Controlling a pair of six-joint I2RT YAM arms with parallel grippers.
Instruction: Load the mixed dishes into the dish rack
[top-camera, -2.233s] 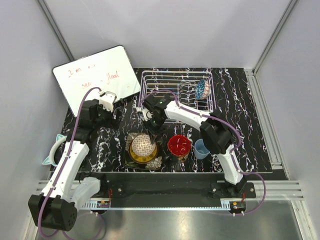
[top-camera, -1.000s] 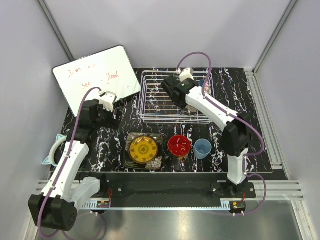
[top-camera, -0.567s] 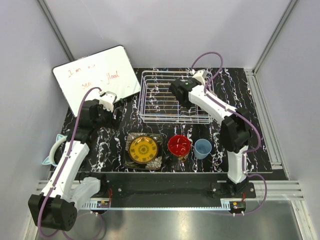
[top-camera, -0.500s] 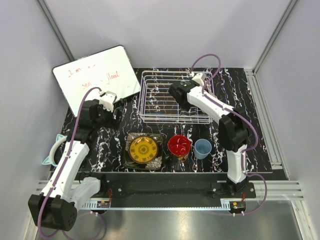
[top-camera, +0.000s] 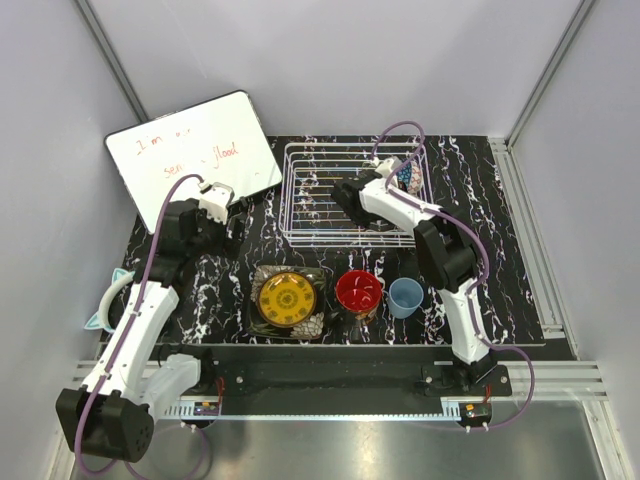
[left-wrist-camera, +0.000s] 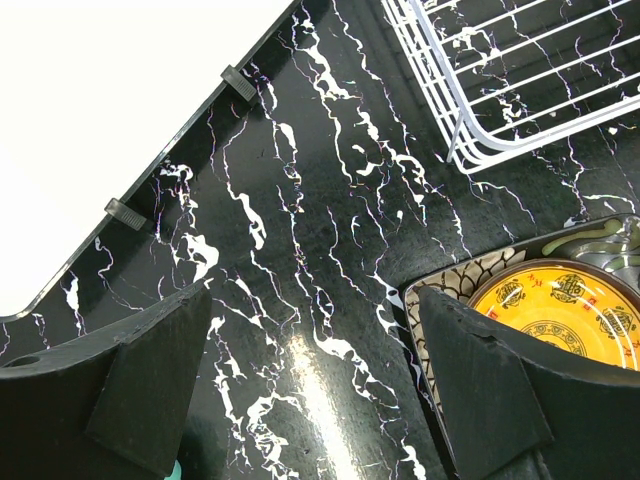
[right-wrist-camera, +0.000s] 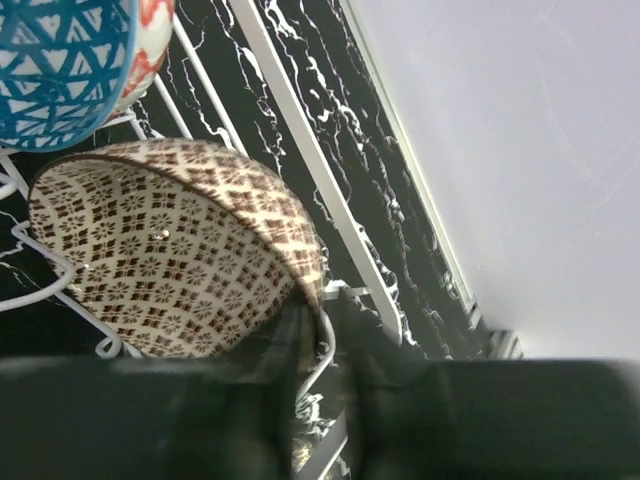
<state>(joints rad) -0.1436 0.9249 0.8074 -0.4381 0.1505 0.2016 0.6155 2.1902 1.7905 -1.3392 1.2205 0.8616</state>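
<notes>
White wire dish rack (top-camera: 305, 200), from above: my right arm (top-camera: 440, 250) reaches into its right end, beside the blue patterned bowl (top-camera: 405, 176). Left wrist: left gripper (left-wrist-camera: 310, 390) spread, holding nothing. Right wrist: right gripper (right-wrist-camera: 320, 335) seems pinched on the rim of the brown-and-cream patterned bowl (right-wrist-camera: 170, 260), which stands on edge in the rack, inside toward me. Next, I judge, let go gently.

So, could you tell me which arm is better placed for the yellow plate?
Probably left: the left pincer, open, hovers near the yellow plate; the right pincer is at the dish rack.
</notes>
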